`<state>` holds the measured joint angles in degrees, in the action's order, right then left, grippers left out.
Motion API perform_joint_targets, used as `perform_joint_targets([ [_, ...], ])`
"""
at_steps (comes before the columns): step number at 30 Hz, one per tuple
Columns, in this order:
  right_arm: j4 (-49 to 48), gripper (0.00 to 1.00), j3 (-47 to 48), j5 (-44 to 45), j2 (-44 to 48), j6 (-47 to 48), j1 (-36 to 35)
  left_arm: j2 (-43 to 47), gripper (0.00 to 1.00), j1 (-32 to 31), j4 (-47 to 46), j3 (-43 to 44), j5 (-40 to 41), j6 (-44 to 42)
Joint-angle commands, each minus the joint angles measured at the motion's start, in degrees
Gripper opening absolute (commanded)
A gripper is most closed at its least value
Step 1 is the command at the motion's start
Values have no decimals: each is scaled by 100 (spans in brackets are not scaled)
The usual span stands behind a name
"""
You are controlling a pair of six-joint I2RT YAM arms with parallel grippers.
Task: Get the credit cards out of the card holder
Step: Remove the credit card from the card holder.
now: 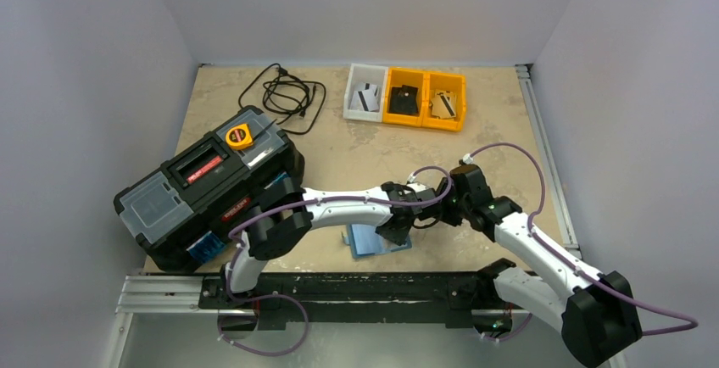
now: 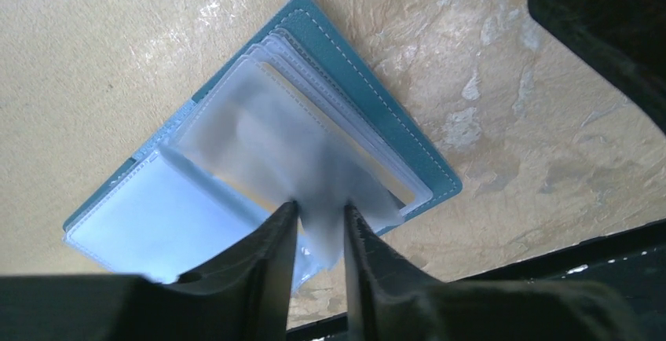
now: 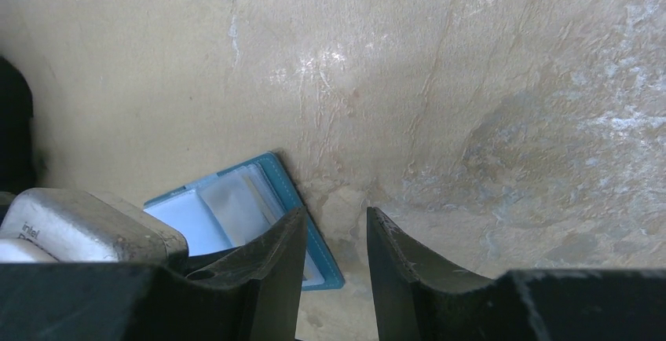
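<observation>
The card holder [image 1: 373, 242] lies open on the table near the front edge, teal outside, light blue inside [image 2: 369, 89]. My left gripper [image 1: 397, 225] is right over it, part open and closing on a blurred clear pocket leaf [image 2: 267, 137] that stands up off the right panel. A tan card edge [image 2: 353, 156] shows through the pockets beneath. My right gripper [image 1: 428, 215] is open and empty [image 3: 336, 219], just above the table beside the holder's right edge [image 3: 279, 176]. Several cards lie in the far bins: grey-white with a black stripe [image 1: 367, 97], black [image 1: 405, 99], and tan [image 1: 443, 103].
A large black toolbox [image 1: 208, 186] with a yellow tape measure [image 1: 240, 136] stands at the left. A black cable [image 1: 284, 92] lies coiled at the back. One white [image 1: 352, 105] and two yellow bins [image 1: 424, 118] sit at the back centre. A black rail [image 1: 339, 287] runs along the front.
</observation>
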<state>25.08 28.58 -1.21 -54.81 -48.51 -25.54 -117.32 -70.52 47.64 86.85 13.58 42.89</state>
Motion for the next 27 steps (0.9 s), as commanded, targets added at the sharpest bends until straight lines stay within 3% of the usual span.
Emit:
perform_joint_targets([
  [1,-156,34,-25,-117,-13,134,6,-186,21,-5,133,-21,113,49],
  [10,-532,30,-141,-546,-211,359,-17,345,2,68,-385,-503,-75,104],
  [15,-718,28,-114,-879,-323,447,-181,844,0,134,-882,-975,-169,215],
  [27,-1237,24,65,-746,-1003,114,-1101,1541,0,210,-1801,-1855,-160,455],
])
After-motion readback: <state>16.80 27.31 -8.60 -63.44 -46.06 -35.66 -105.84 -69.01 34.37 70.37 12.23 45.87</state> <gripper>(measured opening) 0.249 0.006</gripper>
